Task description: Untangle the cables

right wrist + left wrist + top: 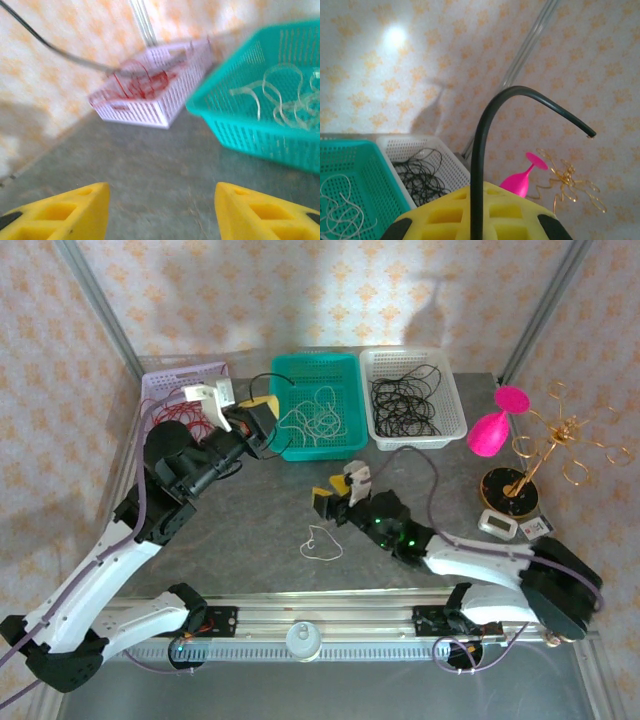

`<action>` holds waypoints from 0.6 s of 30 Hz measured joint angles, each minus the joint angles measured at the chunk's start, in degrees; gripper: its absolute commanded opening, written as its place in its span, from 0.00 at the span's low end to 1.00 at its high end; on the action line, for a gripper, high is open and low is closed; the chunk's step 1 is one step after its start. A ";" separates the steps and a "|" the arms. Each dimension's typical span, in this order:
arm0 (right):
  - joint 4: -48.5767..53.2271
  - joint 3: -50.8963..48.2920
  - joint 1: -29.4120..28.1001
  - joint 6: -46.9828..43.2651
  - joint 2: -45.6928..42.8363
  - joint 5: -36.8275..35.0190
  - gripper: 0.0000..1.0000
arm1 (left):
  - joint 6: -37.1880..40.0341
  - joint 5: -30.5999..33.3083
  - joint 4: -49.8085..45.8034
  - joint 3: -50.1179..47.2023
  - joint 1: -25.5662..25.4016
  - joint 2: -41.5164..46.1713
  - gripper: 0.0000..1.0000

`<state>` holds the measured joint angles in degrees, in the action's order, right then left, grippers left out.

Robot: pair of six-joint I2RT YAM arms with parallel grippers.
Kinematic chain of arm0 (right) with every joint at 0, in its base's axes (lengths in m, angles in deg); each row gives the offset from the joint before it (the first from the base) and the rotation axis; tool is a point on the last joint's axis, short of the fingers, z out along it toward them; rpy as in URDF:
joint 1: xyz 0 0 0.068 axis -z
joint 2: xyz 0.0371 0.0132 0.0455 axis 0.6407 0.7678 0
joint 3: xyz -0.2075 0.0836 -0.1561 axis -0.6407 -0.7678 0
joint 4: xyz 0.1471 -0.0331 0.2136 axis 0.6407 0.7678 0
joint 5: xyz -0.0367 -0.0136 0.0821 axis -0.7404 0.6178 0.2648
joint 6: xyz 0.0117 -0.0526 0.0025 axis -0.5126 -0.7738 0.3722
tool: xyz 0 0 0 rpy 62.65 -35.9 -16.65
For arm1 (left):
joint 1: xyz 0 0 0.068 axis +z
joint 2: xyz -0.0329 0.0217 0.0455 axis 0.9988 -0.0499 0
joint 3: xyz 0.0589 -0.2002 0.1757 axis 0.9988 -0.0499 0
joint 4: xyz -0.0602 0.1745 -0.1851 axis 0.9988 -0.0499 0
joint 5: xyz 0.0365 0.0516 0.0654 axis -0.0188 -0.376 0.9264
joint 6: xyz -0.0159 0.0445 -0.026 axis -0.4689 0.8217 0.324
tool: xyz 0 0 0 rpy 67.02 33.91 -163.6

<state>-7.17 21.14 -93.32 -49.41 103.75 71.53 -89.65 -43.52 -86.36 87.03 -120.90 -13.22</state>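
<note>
The left pincer (258,405) is up at the back of the bench (250,540), its yellow fingers (450,217) pressed together on a single black cable (477,175), which rises from between them and curls over in a stiff arc, its free end in the air. From above, that arc leans towards the far left corner of the teal basket (315,357). The right pincer (335,502) is low over the middle of the bench with its yellow fingers (65,212) spread wide and nothing between them. Just in front of it, towards the arm bases, a lone white cable (321,543) lies on the grey surface in a loose loop, touching neither pincer. The rest are in three baskets along the back: red cables (180,412) in the lilac basket (185,370) on the left, pale white cables (315,420) in the teal one, and a tangle of black cables (405,405) in the white basket (415,443) on the right.
</note>
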 measured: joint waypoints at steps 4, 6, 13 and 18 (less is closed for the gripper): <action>1.92 5.05 3.54 -2.23 -5.77 8.66 0.61 | -0.92 -4.74 0.11 -2.27 -0.02 -0.22 0.00; 4.09 9.81 4.26 -4.33 -5.38 13.31 0.62 | -1.81 -6.75 0.26 -3.48 -0.02 -0.22 0.00; 8.72 23.41 4.63 -9.33 1.25 27.78 0.54 | -4.61 -10.45 1.40 -6.99 -0.02 -0.15 0.00; 11.43 25.66 4.74 -9.97 6.10 31.50 0.42 | -5.81 -11.37 2.01 -7.23 -0.02 -0.04 0.00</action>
<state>4.27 46.80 -88.57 -59.37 109.85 103.02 -95.46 -54.89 -84.35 79.80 -120.92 -13.27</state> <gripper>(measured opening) 0.457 0.044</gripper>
